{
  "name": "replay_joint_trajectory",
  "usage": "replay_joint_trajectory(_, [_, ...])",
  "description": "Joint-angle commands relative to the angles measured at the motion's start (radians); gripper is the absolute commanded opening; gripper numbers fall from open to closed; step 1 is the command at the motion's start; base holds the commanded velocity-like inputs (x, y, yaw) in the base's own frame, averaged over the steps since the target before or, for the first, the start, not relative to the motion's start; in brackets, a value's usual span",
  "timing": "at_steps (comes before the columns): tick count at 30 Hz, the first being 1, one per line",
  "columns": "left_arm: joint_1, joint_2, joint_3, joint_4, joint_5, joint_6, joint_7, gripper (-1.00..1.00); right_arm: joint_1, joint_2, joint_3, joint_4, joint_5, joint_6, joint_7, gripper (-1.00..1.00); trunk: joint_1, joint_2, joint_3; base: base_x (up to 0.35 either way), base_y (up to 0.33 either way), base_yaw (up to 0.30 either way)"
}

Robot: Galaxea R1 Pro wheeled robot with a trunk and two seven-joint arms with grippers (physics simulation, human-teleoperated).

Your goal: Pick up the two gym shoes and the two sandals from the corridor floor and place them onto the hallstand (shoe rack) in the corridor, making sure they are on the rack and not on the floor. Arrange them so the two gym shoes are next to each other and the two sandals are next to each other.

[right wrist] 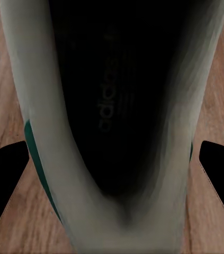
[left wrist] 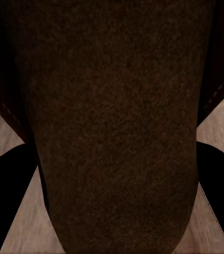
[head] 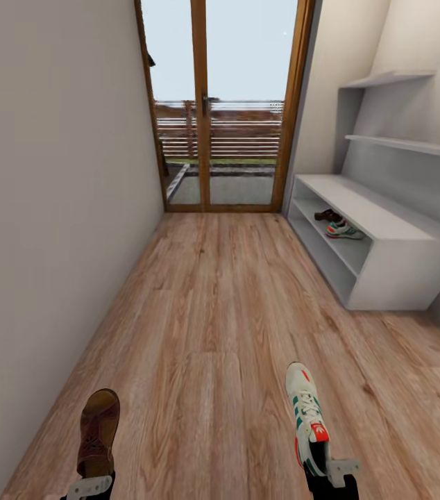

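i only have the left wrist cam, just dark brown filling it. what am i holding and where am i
Observer: Your left hand holds a brown sandal, toe pointing forward, above the corridor floor.
Operator: whats the right hand doing
Observer: The right hand grips a white gym shoe by its heel, toe forward too.
Operator: wheres the rack
Observer: The hallstand stands ahead on the right, against the wall.
Operator: anything on it yet
Observer: Yes, the other sandal and the other gym shoe sit side by side on its middle shelf.
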Motion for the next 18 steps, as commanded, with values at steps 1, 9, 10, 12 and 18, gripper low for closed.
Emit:
replay_joint_trajectory(1, [-0.001, -0.001, 0.008, 0.0, -0.01, -0.004, -0.006, -1.0, -0.001, 0.0, -0.009, 0.001, 0.004, -0.004, 0.007, -1.0, 0.0, 0.0, -0.001, 0.34, 0.0, 0.0])
replay_joint_trajectory(9, [-0.001, 0.0, 0.009, 0.0, -0.01, -0.004, -0.006, -1.0, 0.0, 0.0, -0.009, 0.001, 0.005, -0.004, 0.007, -1.0, 0.0, 0.0, -0.001, 0.34, 0.0, 0.0])
replay_joint_trajectory(10, [-0.001, -0.001, 0.009, 0.0, -0.01, -0.004, -0.006, -1.0, 0.0, 0.0, -0.009, 0.001, 0.004, -0.004, 0.007, -1.0, 0.0, 0.0, -0.001, 0.339, 0.0, 0.0])
replay_joint_trajectory(12, [-0.001, -0.001, 0.009, 0.0, -0.01, -0.004, -0.007, -1.0, 0.0, 0.0, -0.009, 0.001, 0.005, -0.004, 0.007, -1.0, 0.0, 0.0, -0.001, 0.339, 0.0, 0.0])
replay_joint_trajectory(18, [-0.001, -0.001, 0.009, 0.0, -0.01, -0.004, -0.007, -1.0, 0.0, 0.0, -0.008, 0.001, 0.005, -0.004, 0.007, -1.0, 0.0, 0.0, -0.001, 0.34, 0.0, 0.0])
